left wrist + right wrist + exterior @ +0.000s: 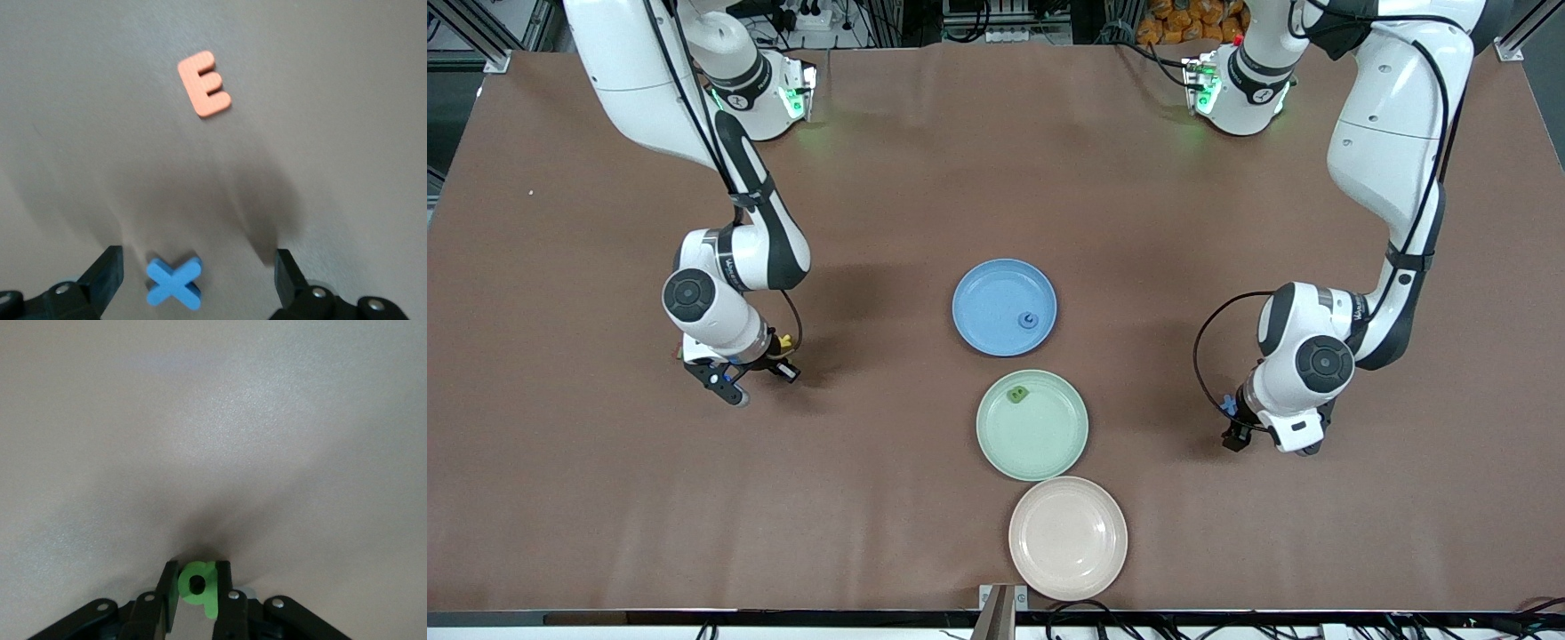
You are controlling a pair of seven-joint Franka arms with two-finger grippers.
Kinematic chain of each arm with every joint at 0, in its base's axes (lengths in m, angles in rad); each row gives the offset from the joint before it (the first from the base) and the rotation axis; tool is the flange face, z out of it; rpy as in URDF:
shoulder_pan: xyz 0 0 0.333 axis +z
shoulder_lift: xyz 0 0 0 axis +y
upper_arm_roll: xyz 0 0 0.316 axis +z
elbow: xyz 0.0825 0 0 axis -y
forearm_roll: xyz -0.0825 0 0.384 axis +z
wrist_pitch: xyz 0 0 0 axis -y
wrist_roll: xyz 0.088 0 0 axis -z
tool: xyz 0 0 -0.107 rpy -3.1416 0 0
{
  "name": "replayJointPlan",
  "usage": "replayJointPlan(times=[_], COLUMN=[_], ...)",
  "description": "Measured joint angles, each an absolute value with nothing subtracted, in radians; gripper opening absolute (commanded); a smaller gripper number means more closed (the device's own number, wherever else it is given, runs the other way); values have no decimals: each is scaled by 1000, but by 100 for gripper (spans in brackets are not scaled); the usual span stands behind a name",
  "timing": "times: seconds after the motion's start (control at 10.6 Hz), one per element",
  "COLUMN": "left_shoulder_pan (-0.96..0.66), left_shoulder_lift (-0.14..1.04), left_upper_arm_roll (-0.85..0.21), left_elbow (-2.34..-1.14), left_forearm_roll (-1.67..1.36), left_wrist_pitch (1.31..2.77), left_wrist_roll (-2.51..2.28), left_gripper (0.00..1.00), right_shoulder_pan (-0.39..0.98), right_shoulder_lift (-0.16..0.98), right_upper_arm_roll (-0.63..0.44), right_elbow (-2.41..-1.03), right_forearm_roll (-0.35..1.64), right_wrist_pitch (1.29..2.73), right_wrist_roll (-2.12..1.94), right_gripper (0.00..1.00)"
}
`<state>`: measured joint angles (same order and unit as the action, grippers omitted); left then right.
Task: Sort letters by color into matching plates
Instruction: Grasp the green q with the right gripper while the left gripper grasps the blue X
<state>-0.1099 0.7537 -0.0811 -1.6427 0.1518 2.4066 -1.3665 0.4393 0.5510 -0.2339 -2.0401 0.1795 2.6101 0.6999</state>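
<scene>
From the front we count little done: the blue plate (pixel 1004 307) holds one blue letter (pixel 1028 321) near its rim, and the green plate (pixel 1032 425), just nearer the camera than the blue plate, holds one green letter (pixel 1016 395). A beige plate (pixel 1067 537), nearer still, is bare. We judge most of the sorting is left. The right gripper (pixel 738 373) sits low at the table, well apart from the blue plate toward the right arm's end, with a yellow piece (pixel 784 340) just beside it. The left gripper (pixel 1232 427) is low toward the left arm's end, a blue X (pixel 1229 404) at its fingertips.

In the left wrist view, we see the jaws spread wide with the blue X (pixel 175 283) lying flat on the table between them, untouched. It is a small, thick cross of matte foam. An orange E (pixel 204 84) lies flat, well apart from the X.

In the right wrist view, the right gripper (pixel 197 587) pinches a green letter (pixel 199 585), bright, rounded, with a hole through it, held flat between the fingers, just above the table. Its lift and carry to the green plate are not yet begun.
</scene>
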Motion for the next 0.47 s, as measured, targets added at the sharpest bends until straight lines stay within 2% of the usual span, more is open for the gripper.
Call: replayJointPlan(times=[0.47], left_shoulder_pan=[-108], left_shoulder_lift=[754], left_upper_arm_roll=[-112], left_elbow=[-1647], left_forearm_roll=[133], left_wrist_pitch=[2410], left_wrist_roll=[-1338], left_gripper=[100], right_shoulder_pan=[439], right_shoulder_lift=[550], right_upper_arm_roll=[-234], right_elbow=[-2032], right_forearm_roll=[173], right_wrist_pitch=[2608], right_wrist_roll=[700], right_gripper=[0])
